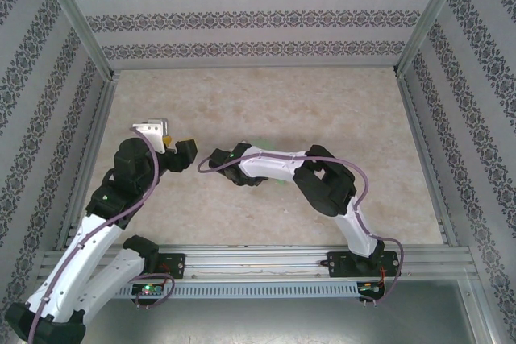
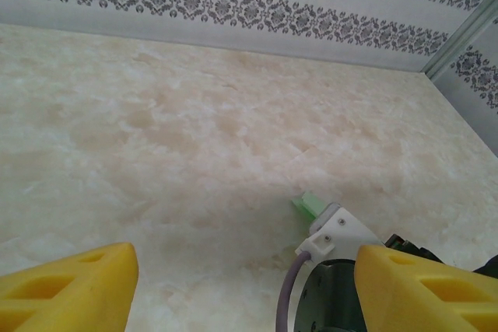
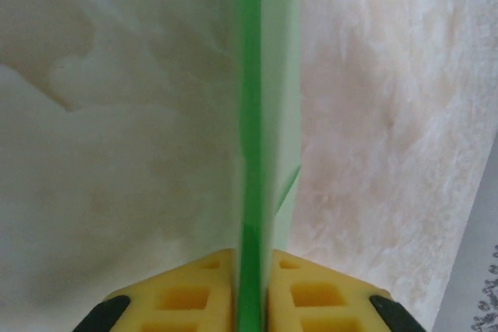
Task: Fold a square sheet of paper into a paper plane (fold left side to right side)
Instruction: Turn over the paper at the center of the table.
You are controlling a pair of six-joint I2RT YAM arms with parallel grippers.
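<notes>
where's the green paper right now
The green paper stands edge-on in the right gripper in the right wrist view; from the top camera a green sliver peeks from under the right arm near the table middle.

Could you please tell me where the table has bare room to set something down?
The far half of the table, up to the back wall, is bare, and so is the strip between the right arm and the right wall. It is crowded at near centre, where the left gripper, right gripper and paper cluster.
</notes>
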